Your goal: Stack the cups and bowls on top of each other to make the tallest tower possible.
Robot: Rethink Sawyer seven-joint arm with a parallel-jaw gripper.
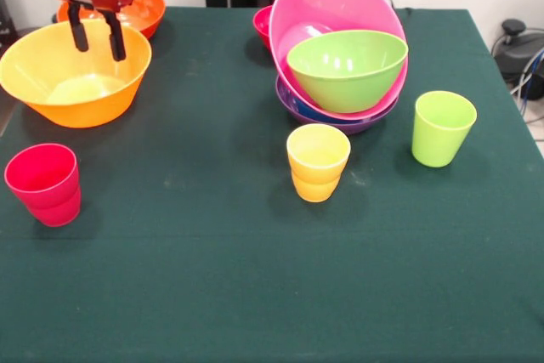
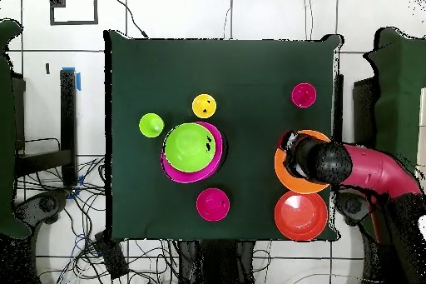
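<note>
Your claw point(image 1: 96, 40) is hanging spread open and empty over the light orange bowl point(image 1: 76, 82) at far left, likely lining up on its rim. The tower point(image 1: 344, 57) is sitting mid-bench: green bowl point(image 1: 347, 68) tilting inside pink, purple lowest. Cups are standing apart nearby.

Tower point(image 1: 340, 57): pink and lime green bowls tilted in the purple bowl. Light orange bowl point(image 1: 76, 74), red-orange bowl point(image 1: 140, 8) and small red bowl point(image 1: 263, 23) are apart. Red point(image 1: 44, 183), yellow point(image 1: 318, 161), green point(image 1: 442, 127) cups upright.
</note>
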